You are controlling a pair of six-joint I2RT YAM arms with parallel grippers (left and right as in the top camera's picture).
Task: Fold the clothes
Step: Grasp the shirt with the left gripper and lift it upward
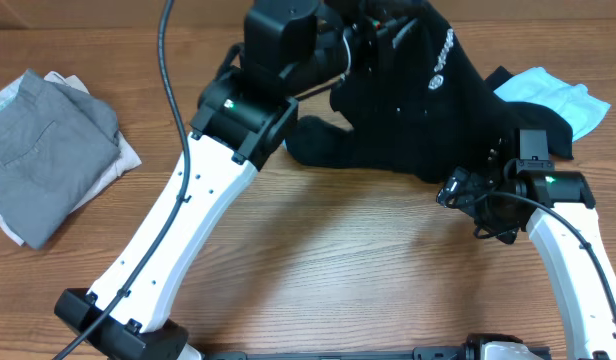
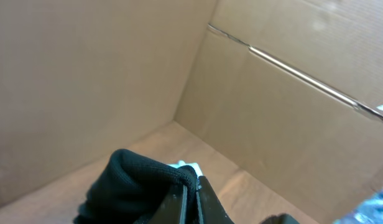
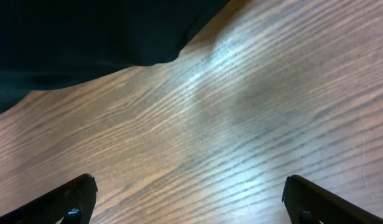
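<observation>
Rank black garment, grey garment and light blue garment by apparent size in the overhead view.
1. black garment: largest by far.
2. grey garment, folded.
3. light blue garment: smallest, but black fabric covers part, so its full size is unsure.

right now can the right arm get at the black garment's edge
Probably yes: the black garment lies just ahead of the open right fingers, with only bare wooden table between them.
</observation>
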